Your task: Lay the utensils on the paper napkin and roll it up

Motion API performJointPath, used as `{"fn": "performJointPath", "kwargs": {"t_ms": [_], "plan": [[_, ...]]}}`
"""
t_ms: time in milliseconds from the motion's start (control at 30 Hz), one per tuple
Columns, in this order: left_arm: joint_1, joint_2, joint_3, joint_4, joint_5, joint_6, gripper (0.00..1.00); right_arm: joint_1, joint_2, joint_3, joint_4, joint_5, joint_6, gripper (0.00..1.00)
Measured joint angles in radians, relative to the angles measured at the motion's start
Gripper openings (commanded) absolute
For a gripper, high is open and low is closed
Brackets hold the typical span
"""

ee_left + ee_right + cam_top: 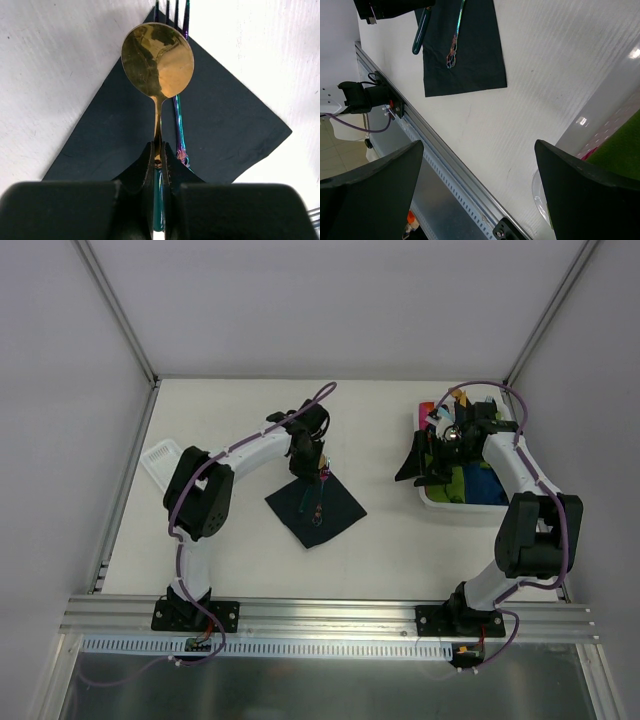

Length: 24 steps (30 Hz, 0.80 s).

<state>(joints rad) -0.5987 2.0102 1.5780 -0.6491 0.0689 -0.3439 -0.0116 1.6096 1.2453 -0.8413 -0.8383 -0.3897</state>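
Note:
The dark navy paper napkin (316, 505) lies flat as a diamond on the white table, left of centre. On it rests the fork (179, 125), its tines reaching past the far corner. My left gripper (158, 150) is shut on the spoon's handle. The spoon's gold bowl (157, 60) hangs over the napkin (225, 120), just left of the fork. From above, the left gripper (318, 472) stands over the napkin's far corner. My right gripper (479, 150) is open and holds nothing. It hovers by the bin and looks back at the napkin (470, 55) and fork (456, 40).
A white bin (445, 503) at the right holds green and blue cloths and coloured rolls. The right gripper (420, 465) hangs at the bin's left side. A white basket (160, 455) sits at the far left. An aluminium rail (330, 615) runs along the near edge.

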Motion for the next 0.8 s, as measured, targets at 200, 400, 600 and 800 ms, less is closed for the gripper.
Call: {"fn": "performJointPath", "kwargs": {"t_ms": [200, 400, 600, 800], "plan": [[-0.003, 0.0, -0.002, 0.008, -0.025, -0.058, 0.0, 0.0, 0.004, 0.0, 0.0, -0.007, 0.0, 0.99], [-0.005, 0.0, -0.006, 0.021, -0.029, -0.074, 0.0, 0.0, 0.004, 0.0, 0.0, -0.007, 0.0, 0.99], [-0.02, 0.006, -0.006, 0.048, -0.035, -0.079, 0.0, 0.0, 0.005, 0.0, 0.0, -0.008, -0.001, 0.99], [-0.031, 0.043, -0.019, 0.069, -0.047, -0.092, 0.0, 0.0, 0.006, 0.0, 0.0, -0.009, -0.002, 0.99]]}}
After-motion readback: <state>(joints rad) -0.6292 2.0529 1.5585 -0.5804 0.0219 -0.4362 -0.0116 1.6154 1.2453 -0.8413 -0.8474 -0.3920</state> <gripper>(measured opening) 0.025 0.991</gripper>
